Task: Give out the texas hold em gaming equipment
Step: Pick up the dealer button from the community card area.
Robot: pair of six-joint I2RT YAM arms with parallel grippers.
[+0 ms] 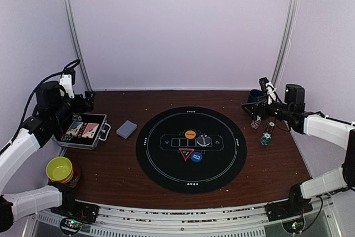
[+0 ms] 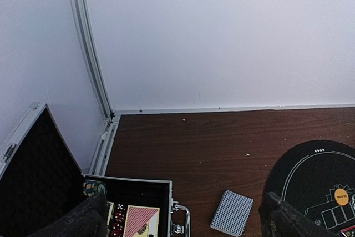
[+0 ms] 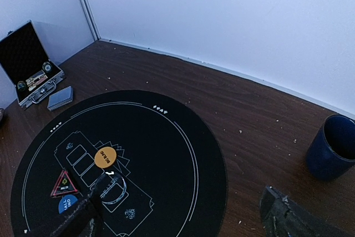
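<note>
Distribution barely begun: left gripper (image 2: 183, 206) and right gripper (image 3: 184, 190) hover wide open, empty; card deck (image 1: 126, 129) lies between the open case (image 1: 83, 140), holding chips (image 2: 94, 187) and dice (image 2: 117, 217), and the mat (image 1: 166, 171) bearing the orange button (image 1: 190, 134), blue button (image 1: 196, 157) and red triangle marker (image 1: 186, 154); next move likely calls for descending onto the deck

The dark wooden table (image 1: 277, 165) carries a round black mat (image 1: 161, 167) at its centre. Around the mat sit a card deck (image 1: 126, 129) at ten o'clock, an open case (image 1: 79, 146) at nine, a yellow-green bowl (image 1: 50, 165) at eight, a blue cup (image 1: 255, 96) at two and a chip stack (image 1: 266, 138) at three.
</note>
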